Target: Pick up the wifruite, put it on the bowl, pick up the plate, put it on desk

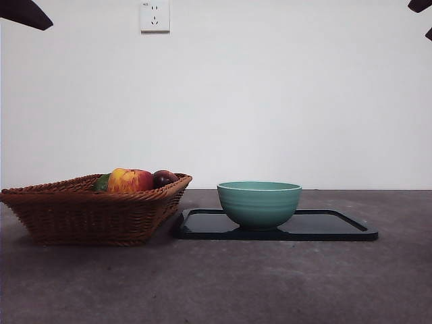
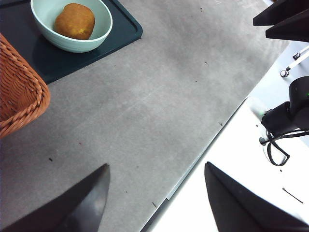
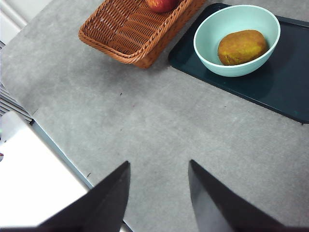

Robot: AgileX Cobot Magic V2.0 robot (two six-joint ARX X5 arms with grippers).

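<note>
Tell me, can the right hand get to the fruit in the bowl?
Probably yes. The right hand is open above bare desk, and the wifruite lies uncovered in the bowl.

I work in a bare lab: blank white wall with one socket above my grey desk.

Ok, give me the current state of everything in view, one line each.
wifruite: lying inside the bowl, free.
bowl: upright on the black tray.
black tray: flat on the desk, beside the basket.
wicker basket: on the desk, holding an apple and a plum.
left claw: open, empty.
right claw: open, empty.
</note>
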